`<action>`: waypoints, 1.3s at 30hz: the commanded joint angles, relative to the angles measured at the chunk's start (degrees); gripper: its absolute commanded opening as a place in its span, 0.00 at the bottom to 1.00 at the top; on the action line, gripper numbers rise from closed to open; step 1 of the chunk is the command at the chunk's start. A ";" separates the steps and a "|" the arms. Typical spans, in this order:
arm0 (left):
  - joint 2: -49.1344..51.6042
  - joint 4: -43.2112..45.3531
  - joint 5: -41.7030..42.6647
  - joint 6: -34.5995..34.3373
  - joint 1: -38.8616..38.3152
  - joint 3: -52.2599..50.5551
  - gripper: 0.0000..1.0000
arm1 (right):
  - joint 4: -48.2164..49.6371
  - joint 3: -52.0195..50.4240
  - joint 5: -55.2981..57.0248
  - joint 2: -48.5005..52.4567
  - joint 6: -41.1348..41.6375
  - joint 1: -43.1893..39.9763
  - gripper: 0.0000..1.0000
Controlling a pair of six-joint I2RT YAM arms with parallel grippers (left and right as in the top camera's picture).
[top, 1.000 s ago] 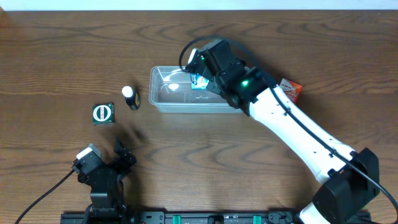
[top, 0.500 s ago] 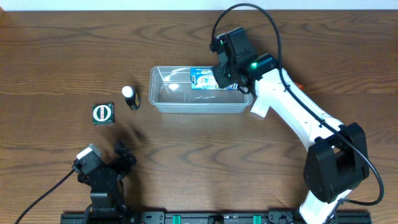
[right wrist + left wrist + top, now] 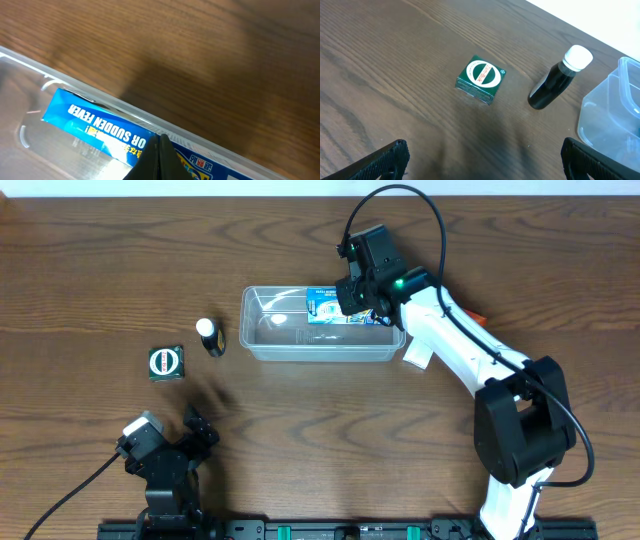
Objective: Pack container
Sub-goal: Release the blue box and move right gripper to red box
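Observation:
The clear plastic container (image 3: 300, 355) stands at mid-table. A blue box (image 3: 328, 307) lies inside it against the far wall, near the right end. My right gripper (image 3: 350, 295) is over that box. In the right wrist view its fingers (image 3: 161, 137) are shut together with nothing between them, their tips at the blue box (image 3: 100, 130) just inside the container rim (image 3: 100, 100). My left gripper (image 3: 487, 160) is open and empty near the front left. A green box (image 3: 481, 79) and a black bottle with a white cap (image 3: 557, 80) lie left of the container (image 3: 615, 115).
The green box (image 3: 165, 362) and the bottle (image 3: 209, 337) lie on bare wood to the container's left. A red-orange box (image 3: 466, 323) lies partly behind the right arm. A small white item (image 3: 418, 358) lies at the container's right end.
The right gripper carried the blue box over the container, left it inside against the far wall, and its fingers are now shut above it. The left arm has not moved.

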 commanded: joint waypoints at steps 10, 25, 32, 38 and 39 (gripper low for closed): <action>-0.35 -0.11 -0.52 0.98 -0.28 -1.03 0.98 | -10.01 0.13 0.59 -5.81 -1.46 4.44 0.01; -0.35 -0.11 -0.52 0.98 -0.28 -1.03 0.98 | -14.67 0.13 2.14 -14.05 -0.02 3.04 0.01; -0.35 -0.11 -0.52 1.01 -0.28 -1.03 0.98 | -19.10 0.13 2.34 -19.76 8.98 -6.40 0.07; -0.35 -0.11 -0.52 0.98 -0.28 -1.03 0.98 | -27.76 0.04 1.73 -16.76 16.35 -17.51 0.45; -0.35 -0.11 -0.52 0.98 -0.28 -1.03 0.98 | -28.63 0.04 1.44 -15.74 16.76 -19.10 0.52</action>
